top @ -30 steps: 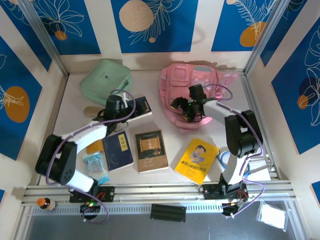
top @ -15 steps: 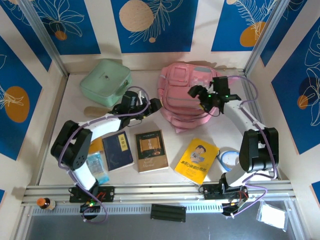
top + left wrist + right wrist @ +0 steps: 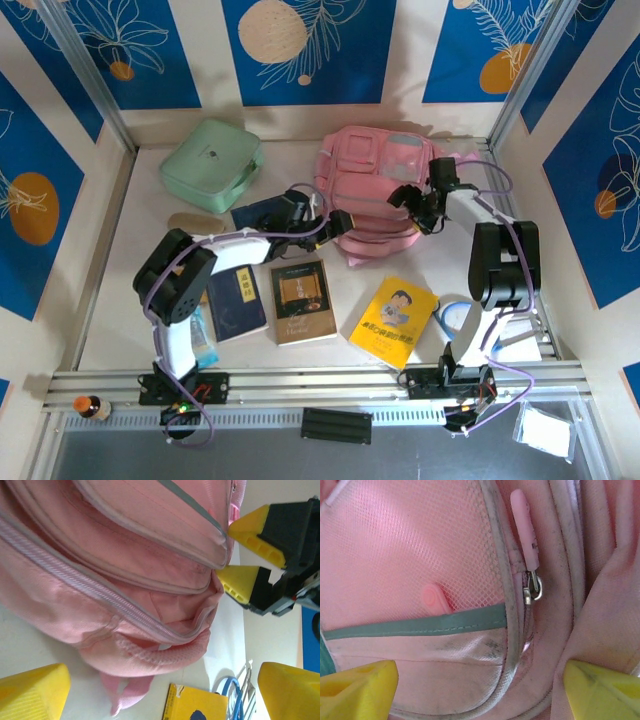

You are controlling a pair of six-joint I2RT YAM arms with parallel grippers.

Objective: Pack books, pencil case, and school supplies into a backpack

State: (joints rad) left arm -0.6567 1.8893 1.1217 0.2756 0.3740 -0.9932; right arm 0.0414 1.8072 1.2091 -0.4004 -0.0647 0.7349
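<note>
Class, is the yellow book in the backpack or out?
Out: the yellow book lies flat on the table, apart from the backpack.

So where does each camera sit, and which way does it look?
Top external: high behind the arms, looking down; shows both arms, left gripper, right gripper.
Left wrist: on the left arm, facing the backpack sideways; own yellow fingertips at bottom corners, right gripper beyond.
Right wrist: on the right arm, close against the backpack's mesh pocket and zip pull; own fingertips below.
Shared: the backpack in all; yellow book in top and left wrist.
</note>
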